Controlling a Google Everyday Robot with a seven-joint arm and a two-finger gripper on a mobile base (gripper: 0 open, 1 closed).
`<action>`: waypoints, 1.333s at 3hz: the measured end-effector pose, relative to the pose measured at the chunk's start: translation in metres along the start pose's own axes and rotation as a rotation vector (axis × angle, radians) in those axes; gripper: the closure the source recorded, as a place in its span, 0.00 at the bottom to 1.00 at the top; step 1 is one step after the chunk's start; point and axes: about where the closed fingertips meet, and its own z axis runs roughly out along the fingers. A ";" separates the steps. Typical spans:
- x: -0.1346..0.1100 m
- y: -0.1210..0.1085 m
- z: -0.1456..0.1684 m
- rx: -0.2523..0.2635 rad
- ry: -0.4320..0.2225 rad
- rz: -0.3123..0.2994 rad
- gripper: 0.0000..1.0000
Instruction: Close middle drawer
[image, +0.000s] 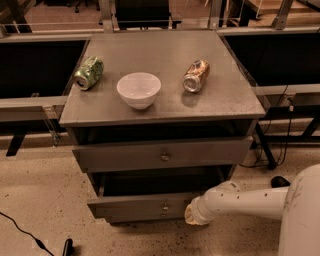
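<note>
Middle drawer (135, 206) pulled out low under the bench (150, 47), gripper (191, 216) at its front's right end.
Top drawer (125, 156) also open, overhanging and shading its box. White bowl (139, 90), green can (89, 73) and brown can (195, 76) on the bench. Gripper tip dim: spread or pressed together, cannot tell.

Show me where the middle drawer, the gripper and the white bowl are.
middle drawer (132, 205): camera view, on the left half of its grey front.
gripper (192, 214): camera view, on its tip, by the drawer front's right end.
white bowl (139, 102): camera view, on its outer wall.
</note>
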 end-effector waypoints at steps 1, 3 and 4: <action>-0.014 -0.003 -0.010 0.022 0.000 -0.008 1.00; -0.017 -0.021 -0.022 0.100 0.033 0.004 1.00; -0.017 -0.022 -0.021 0.102 0.033 0.009 0.84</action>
